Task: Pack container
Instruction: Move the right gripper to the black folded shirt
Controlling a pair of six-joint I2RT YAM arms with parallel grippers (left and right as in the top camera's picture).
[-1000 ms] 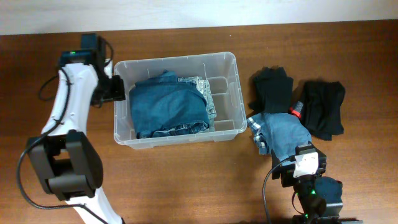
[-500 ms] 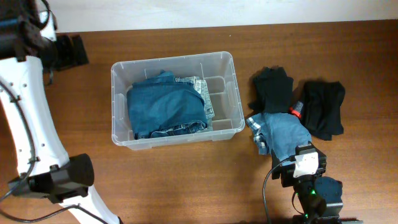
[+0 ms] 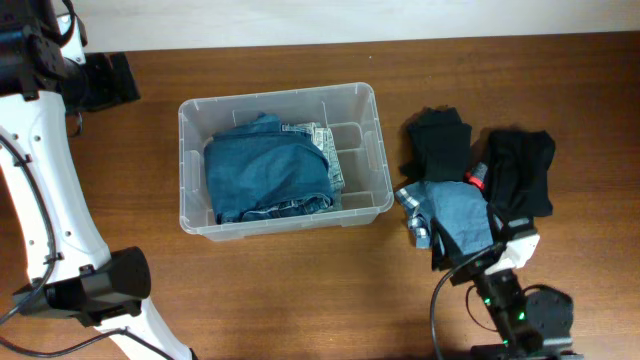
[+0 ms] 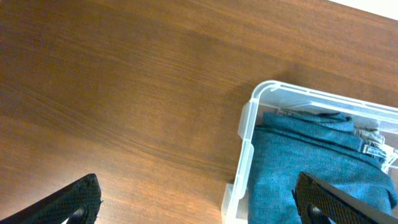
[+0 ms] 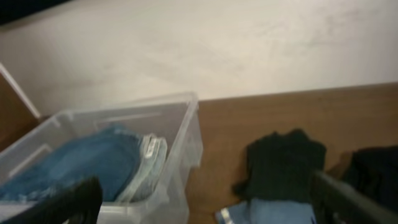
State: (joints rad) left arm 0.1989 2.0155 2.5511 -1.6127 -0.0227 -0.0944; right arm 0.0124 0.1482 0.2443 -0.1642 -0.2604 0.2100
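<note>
The clear plastic container (image 3: 275,96) stands at mid-table and holds folded blue jeans (image 3: 268,178) with a lighter folded garment (image 3: 326,148) beside them. My left gripper (image 3: 105,82) is raised at the far left, apart from the container. In the left wrist view it is open (image 4: 205,214) and empty, above bare table by the container's corner (image 4: 249,124). My right gripper (image 3: 476,250) is open (image 5: 205,211) and empty, low over a light blue garment (image 3: 455,212) right of the container. The right wrist view shows the container (image 5: 183,140) and the jeans (image 5: 93,158).
A black garment (image 3: 438,140) lies right of the container and shows in the right wrist view (image 5: 283,158). A second black garment (image 3: 522,172) lies further right, with a small red item (image 3: 477,179) between them. The table's far edge meets a pale wall.
My left arm has lifted away from the container's left wall to the far left, and the container has shifted slightly left. My right arm has tilted toward the light blue garment.
</note>
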